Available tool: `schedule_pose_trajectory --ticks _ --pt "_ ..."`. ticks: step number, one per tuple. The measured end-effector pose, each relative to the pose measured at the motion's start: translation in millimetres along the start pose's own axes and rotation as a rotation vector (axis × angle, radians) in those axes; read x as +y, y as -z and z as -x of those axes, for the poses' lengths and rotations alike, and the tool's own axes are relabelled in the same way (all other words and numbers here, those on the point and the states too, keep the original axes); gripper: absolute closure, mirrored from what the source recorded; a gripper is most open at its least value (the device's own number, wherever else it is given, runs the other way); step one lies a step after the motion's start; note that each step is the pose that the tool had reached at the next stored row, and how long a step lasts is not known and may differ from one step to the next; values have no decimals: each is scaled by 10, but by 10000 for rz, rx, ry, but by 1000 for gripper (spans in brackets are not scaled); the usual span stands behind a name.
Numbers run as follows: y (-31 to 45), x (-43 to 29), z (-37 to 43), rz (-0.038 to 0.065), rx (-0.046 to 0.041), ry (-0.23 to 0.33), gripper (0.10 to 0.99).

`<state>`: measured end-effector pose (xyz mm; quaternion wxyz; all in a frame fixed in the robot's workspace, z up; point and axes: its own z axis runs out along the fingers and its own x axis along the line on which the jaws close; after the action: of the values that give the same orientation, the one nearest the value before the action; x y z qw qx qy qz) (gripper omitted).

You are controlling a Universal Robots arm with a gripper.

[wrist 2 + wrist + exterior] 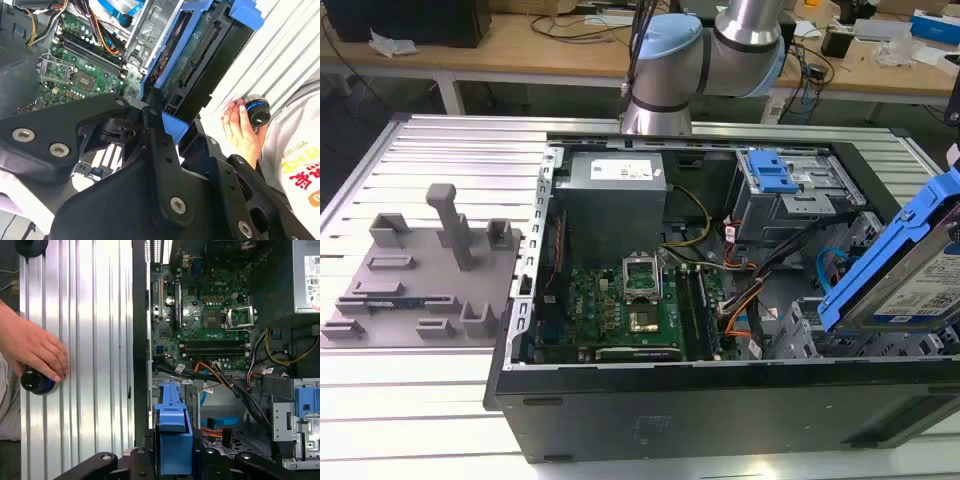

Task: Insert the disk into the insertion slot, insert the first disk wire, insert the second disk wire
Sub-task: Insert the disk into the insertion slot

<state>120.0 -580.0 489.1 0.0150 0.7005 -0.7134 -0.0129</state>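
The disk (920,285), a silver drive with a white label in a blue carrier (880,265), hangs tilted over the open computer case at the exterior view's right. In the first wrist view my gripper (172,462) is shut on the carrier's blue end (172,432), black fingers (142,465) on either side. The second wrist view shows the disk's underside (197,60) just past the gripper (162,127). A perforated grey metal cage (795,335) sits right under the disk; I cannot make out the insertion slot's opening. A blue cable (832,262) and an orange cable (740,312) lie loose nearby.
A person's hand (35,347) rests on a black knob (34,382) on the ribbed table beside the case. Inside the case are the motherboard (630,300), power supply (615,195) and a grey bay with a blue latch (772,178). A grey fixture plate (420,280) lies at the exterior view's left.
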Motion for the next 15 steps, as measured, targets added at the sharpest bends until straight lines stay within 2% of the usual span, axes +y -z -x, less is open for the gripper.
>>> schedule_pose_trajectory --ticks 14,15 --pt "0 0 0 -2 -1 0 722" --pt "0 1 0 -112 -8 4 722"
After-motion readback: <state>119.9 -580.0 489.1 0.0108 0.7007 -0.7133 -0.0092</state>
